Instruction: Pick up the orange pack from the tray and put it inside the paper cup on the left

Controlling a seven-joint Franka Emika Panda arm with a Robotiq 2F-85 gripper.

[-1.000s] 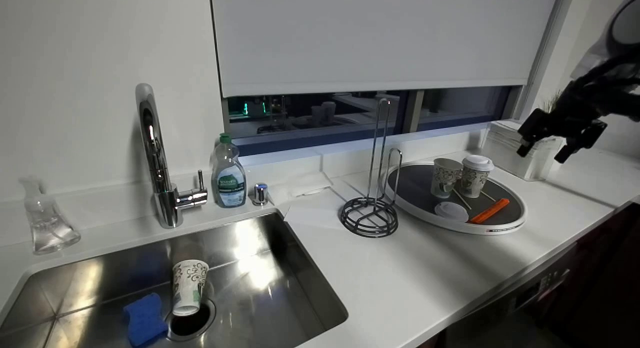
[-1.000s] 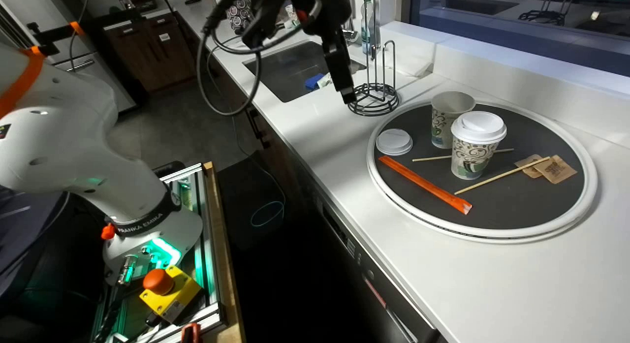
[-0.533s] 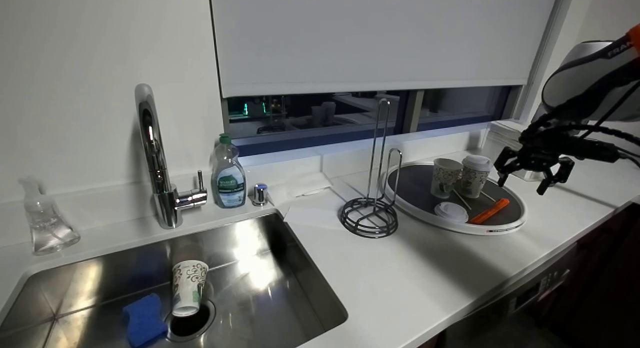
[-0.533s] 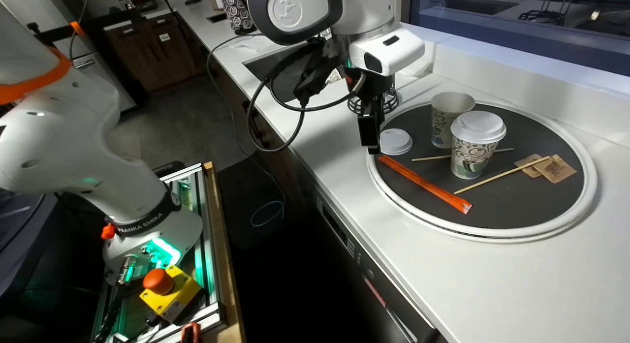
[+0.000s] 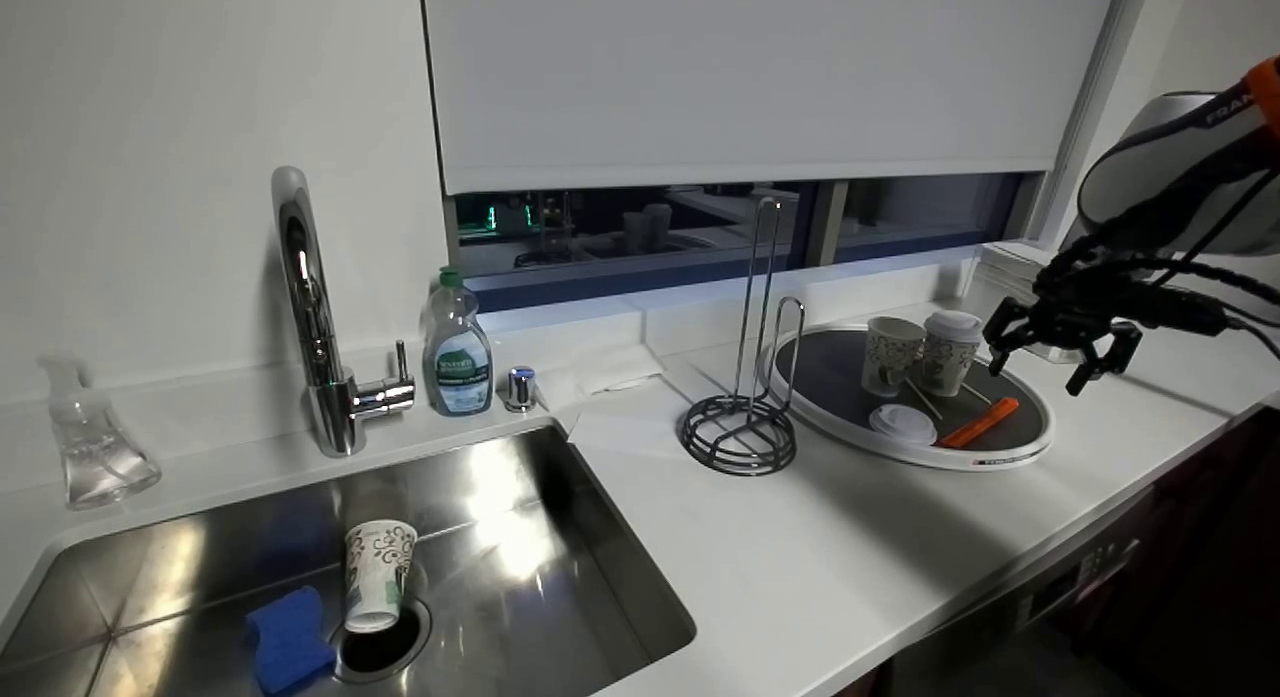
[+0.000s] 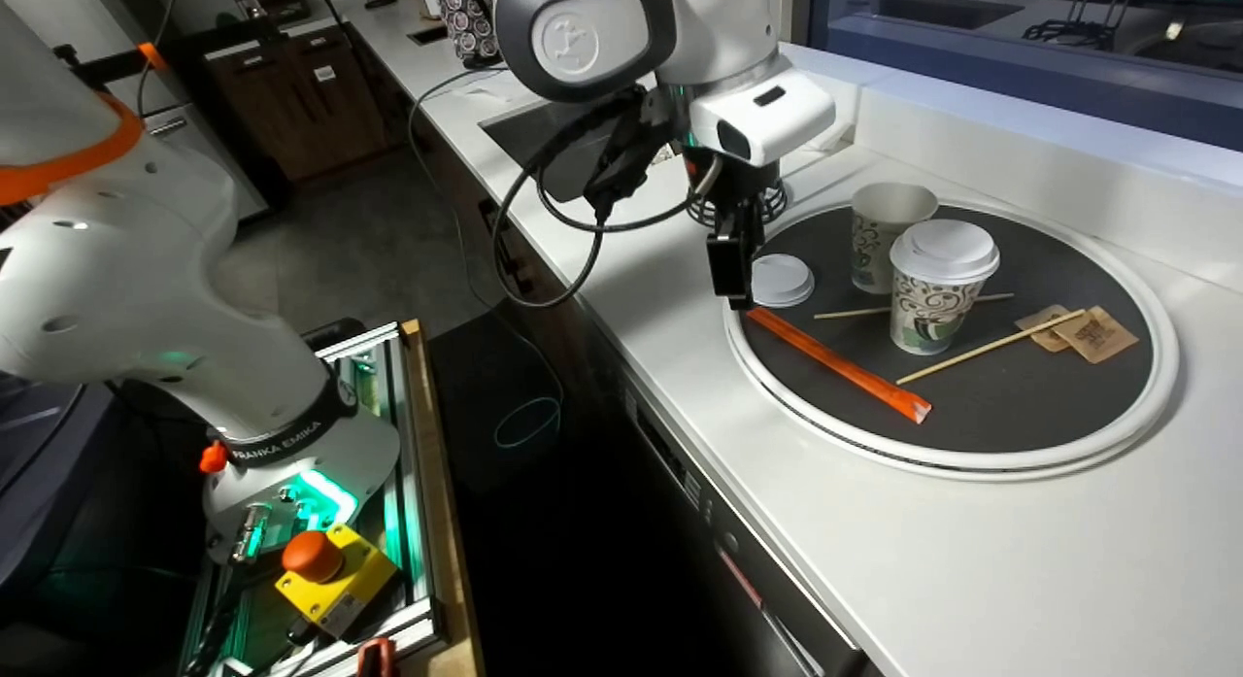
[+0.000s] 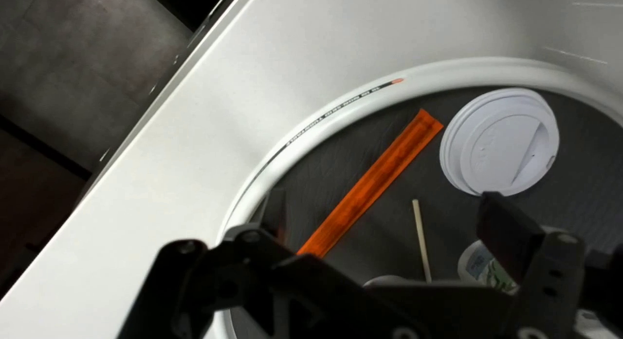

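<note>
- my gripper [image 5: 1036, 378] is spread wide, both fingers plain in the wrist view and an exterior view
- the orange pack [image 7: 372, 186] lies on the tray [image 7: 331, 178], just beside a loose lid [image 7: 499, 139]
- the open paper cup [image 6: 872, 240], upright in both exterior views, is mostly hidden in the wrist view
- farther, outside the wrist view: a blue sponge [image 5: 290, 642] in the sink [image 5: 560, 577]
- versus a second ago, my gripper is lower; the pack hasn't shifted

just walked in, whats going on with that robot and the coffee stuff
A robot arm has its gripper open near the edge of the round tray, holding nothing. The orange pack lies flat on the tray, not yet picked up. It is presumably bound for the open paper cup, which stands upright there beside the lidded cup.
</note>
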